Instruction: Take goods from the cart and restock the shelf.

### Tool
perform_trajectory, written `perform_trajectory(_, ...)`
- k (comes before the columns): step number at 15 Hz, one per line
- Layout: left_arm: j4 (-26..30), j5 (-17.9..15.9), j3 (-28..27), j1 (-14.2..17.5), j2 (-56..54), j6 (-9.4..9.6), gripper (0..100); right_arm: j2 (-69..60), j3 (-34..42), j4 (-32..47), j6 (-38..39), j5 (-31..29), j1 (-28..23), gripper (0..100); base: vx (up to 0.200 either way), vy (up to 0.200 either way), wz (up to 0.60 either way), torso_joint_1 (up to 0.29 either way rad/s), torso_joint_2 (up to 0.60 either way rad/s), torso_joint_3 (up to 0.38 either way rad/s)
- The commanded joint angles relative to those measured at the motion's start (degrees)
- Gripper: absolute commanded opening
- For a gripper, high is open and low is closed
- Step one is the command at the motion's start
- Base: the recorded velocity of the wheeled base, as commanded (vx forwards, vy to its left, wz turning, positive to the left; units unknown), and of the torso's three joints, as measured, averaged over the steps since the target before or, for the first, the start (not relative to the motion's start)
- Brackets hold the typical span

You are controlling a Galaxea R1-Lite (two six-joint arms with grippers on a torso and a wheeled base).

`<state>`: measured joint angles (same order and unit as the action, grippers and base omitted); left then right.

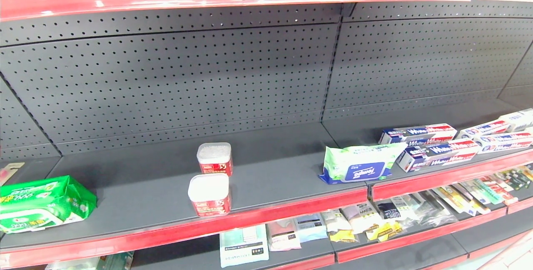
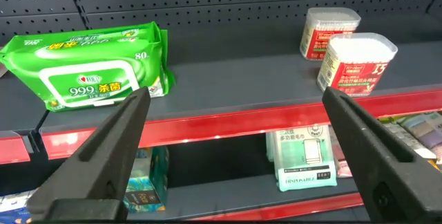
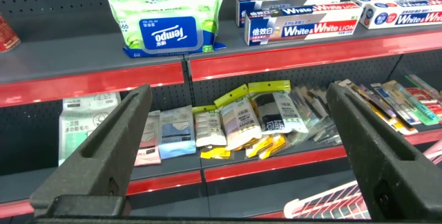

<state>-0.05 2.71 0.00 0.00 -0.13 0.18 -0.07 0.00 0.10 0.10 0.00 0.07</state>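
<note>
On the dark top shelf some goods are already in place. A green wipes pack lies at 8 o'clock. Two red tubs with white lids stand near 6 o'clock, the front tub close to the red edge and the back tub just behind it. A white and blue wipes pack lies at 4 o'clock. Toothpaste boxes sit in rows at 3 o'clock. Big bare gaps show between these groups. Small packets lie on the lower shelf.

The left jaws are wide open and hold nothing; they face the green pack and the tubs. The right jaws are wide open too, with nothing in them; they face the white and blue pack and the small packets.

I think the robot is between goods: nothing is in hand, so the next thing must come from the cart. A bit of white wire low down may be the cart, but I cannot be sure. The next move, I think, is to turn to the cart, close on one item, and set it in a bare gap.
</note>
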Motion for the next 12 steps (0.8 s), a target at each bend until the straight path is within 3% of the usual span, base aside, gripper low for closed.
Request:
perform_trajectory(1,-0.04,0.02,0.00,0.00,0.13,-0.01,100,0.07,0.00,-0.01,-0.01,0.00,0.01,100,0.000,0.000,0.00,0.000,0.00,0.000)
perform_trajectory(12,-0.04,0.02,0.00,0.00,0.13,-0.01,100,0.07,0.00,-0.01,-0.19,-0.18,0.01,100,0.000,0.000,0.00,0.000,0.00,0.000)
